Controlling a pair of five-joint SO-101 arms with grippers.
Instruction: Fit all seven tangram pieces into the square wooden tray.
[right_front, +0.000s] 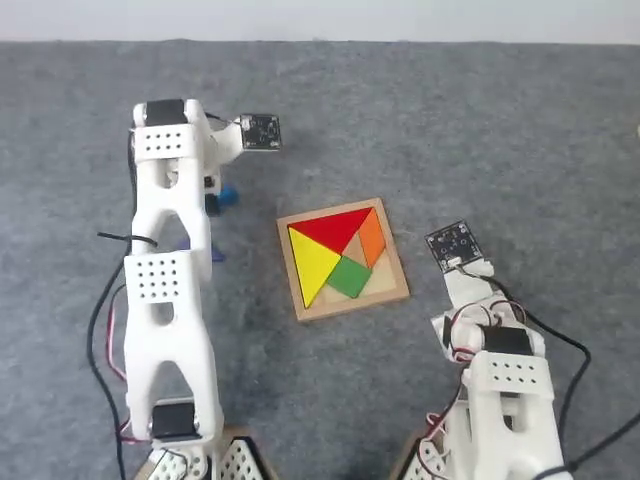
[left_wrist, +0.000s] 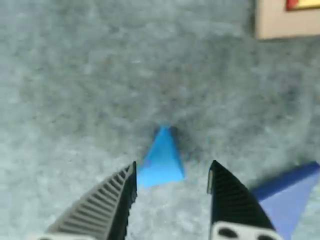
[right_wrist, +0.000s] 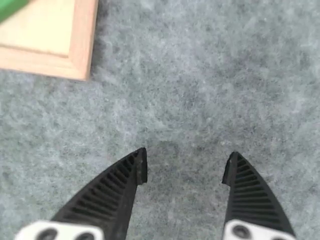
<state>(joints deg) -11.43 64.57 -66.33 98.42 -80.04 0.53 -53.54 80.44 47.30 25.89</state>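
The square wooden tray (right_front: 397, 290) lies mid-table and holds a red triangle (right_front: 333, 228), a yellow triangle (right_front: 311, 264), a green piece (right_front: 349, 276) and an orange piece (right_front: 372, 240). A light blue triangle (left_wrist: 161, 159) lies on the grey felt just ahead of my left gripper (left_wrist: 172, 179), which is open above it. A darker blue piece (left_wrist: 290, 196) lies beside that gripper's finger. In the high view the blue triangle (right_front: 226, 196) peeks out beside the left arm. My right gripper (right_wrist: 185, 167) is open over bare felt, near the tray's corner (right_wrist: 75, 55).
Grey felt covers the whole table (right_front: 480, 130). The left arm (right_front: 170, 260) stretches far forward to the left of the tray; the right arm (right_front: 495, 370) stays low at the front right. Open felt lies behind and to the right of the tray.
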